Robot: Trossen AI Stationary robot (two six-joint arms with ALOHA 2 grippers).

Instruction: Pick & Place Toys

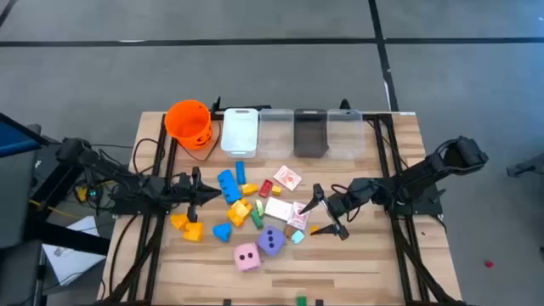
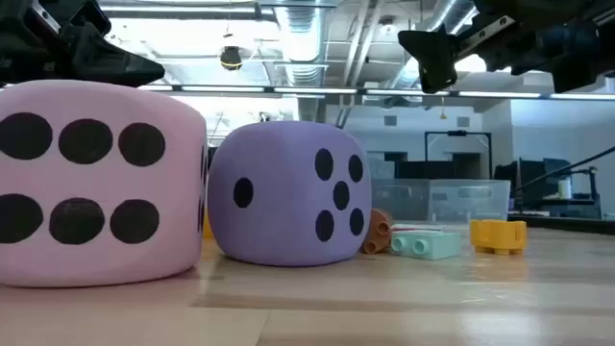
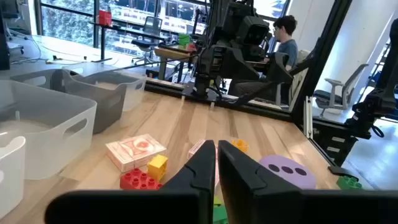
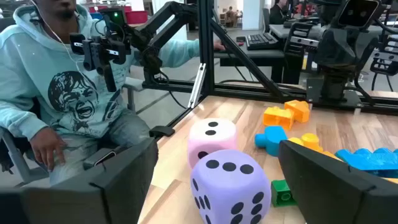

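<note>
Two end effectors | left end effector (image 1: 206, 197) pinched shut, empty | right end effector (image 1: 326, 214) wide | advice: descend squarely over purple die (image 1: 271, 241).

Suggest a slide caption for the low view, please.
Pink die and purple die fill the foreground, small blocks behind.

Robotics lab in an open office. Exposed ceiling ducts (image 2: 317, 29), desks with monitors (image 4: 264, 34), office chairs (image 3: 339, 93).
</note>
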